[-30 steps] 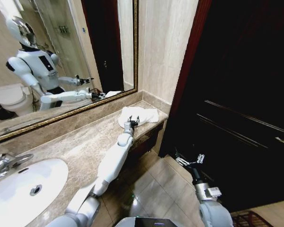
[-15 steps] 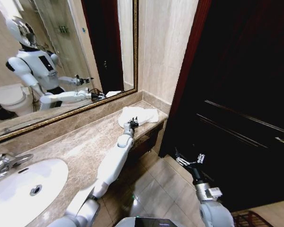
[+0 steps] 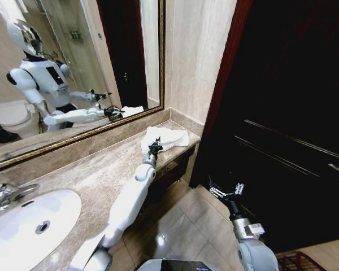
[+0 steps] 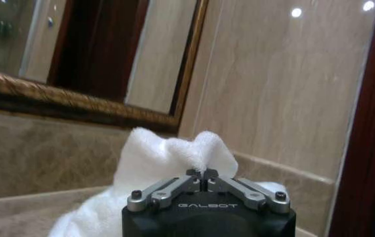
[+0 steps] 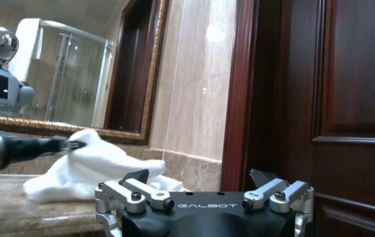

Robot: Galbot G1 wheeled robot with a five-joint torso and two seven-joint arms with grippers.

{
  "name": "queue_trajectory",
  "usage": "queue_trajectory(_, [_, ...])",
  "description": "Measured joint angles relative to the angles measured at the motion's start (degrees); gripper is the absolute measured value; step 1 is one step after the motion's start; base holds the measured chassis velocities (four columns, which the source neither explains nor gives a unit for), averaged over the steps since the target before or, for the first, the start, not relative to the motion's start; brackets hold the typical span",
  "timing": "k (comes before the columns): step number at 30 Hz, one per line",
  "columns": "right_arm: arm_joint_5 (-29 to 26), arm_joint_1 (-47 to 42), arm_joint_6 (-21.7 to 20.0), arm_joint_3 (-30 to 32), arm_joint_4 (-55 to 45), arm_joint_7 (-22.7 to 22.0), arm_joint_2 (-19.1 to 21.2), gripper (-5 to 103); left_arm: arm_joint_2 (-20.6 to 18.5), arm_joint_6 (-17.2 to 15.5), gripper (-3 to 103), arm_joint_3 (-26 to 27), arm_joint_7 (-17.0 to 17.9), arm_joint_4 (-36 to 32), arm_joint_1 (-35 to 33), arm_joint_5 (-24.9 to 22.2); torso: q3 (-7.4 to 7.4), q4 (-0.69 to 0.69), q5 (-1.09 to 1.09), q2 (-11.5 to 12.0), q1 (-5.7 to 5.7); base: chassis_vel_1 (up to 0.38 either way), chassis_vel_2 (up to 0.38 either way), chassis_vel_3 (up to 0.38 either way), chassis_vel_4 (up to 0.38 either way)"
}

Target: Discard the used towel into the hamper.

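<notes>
My left gripper (image 3: 155,146) has lifted a little at frame centre and now pinches a raised fold of the towel (image 3: 168,137) on the counter (image 3: 96,175), so the grasp looks secured. My right gripper (image 3: 226,192) hangs released, lower right. "GALBOT" reads on both wrists.

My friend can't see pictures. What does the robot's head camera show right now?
The robot's left pincer is shut on a white towel lying at the far end of a marble counter, below a big mirror. Its right pincer hangs open over the tiled floor by a dark wooden door. A sink sits at the counter's near end.
</notes>
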State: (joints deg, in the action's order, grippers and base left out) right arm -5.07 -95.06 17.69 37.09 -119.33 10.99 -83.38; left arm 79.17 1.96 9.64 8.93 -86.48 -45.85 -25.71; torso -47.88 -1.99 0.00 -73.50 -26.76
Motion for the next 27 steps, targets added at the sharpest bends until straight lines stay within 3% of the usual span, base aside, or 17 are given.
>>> queue_trajectory(6, [-1.8,-0.2,0.3,0.1,-0.6,-0.3,-0.2,100,-1.3,2.3,0,3.6,-0.7,-8.8,-8.5,4.2,0.0,0.0,-0.01,0.0,0.0,0.0,0.0,0.0,0.0])
queue_trajectory(13, [-4.5,-1.5,2.3,1.4,-1.7,-2.3,-0.4,100,-0.9,2.4,0,6.7,-2.2,-19.3,-18.3,7.6,0.0,0.01,0.0,0.0,0.0,0.0,0.0,0.0,0.0])
queue_trajectory(15, [-5.6,-2.1,3.1,1.7,-2.5,-3.0,-0.8,100,-1.0,2.1,0,8.0,-3.4,-25.3,-23.6,9.0,0.01,0.0,-0.01,0.0,0.01,0.0,0.0,0.0,0.0])
queue_trajectory(19, [-6.0,-2.9,5.1,1.8,-2.8,-2.3,-0.9,100,-0.2,2.3,0,10.2,-5.4,-31.5,-29.9,11.6,0.0,-0.01,-0.01,0.0,0.0,0.0,0.0,0.0,0.0])
queue_trajectory(27, [-6.7,-2.9,5.3,1.7,-5.0,-2.1,-1.1,100,0.2,2.6,0,14.2,-8.4,-41.4,-39.6,14.6,0.01,0.0,0.01,0.0,0.01,-0.024,-0.025,-0.028,-0.026])
